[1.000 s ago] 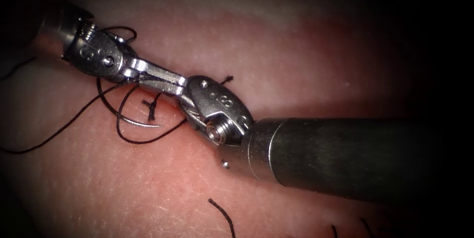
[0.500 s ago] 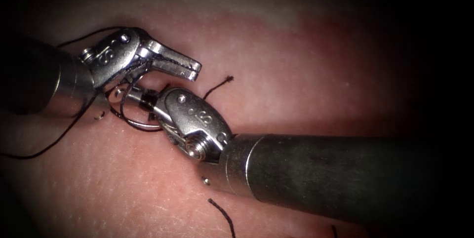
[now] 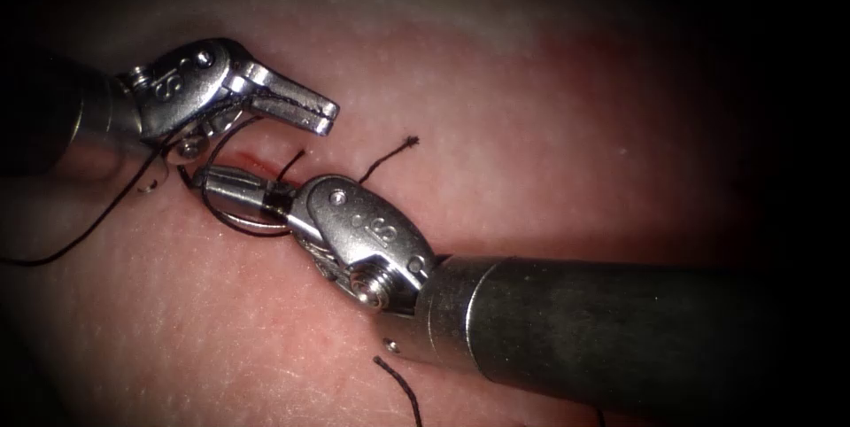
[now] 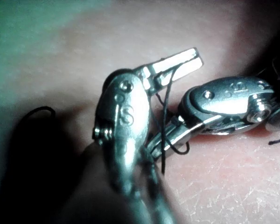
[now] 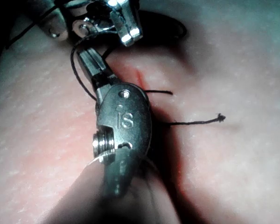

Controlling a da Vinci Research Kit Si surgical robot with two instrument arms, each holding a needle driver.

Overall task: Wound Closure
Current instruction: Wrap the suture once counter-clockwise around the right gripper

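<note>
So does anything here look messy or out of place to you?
Slightly. A loose cut end of thread lies alone on the tissue, and a small red streak of the open wound shows between the left tool and right tool, among looped thread.

The left tool reaches over pale tissue, its jaws closed together with dark thread running down from them. Just beside it, the right tool comes in across the tissue, jaws closed low near the surface, and the thread crosses in front of them. A short loose thread end lies on the tissue nearby.
</note>
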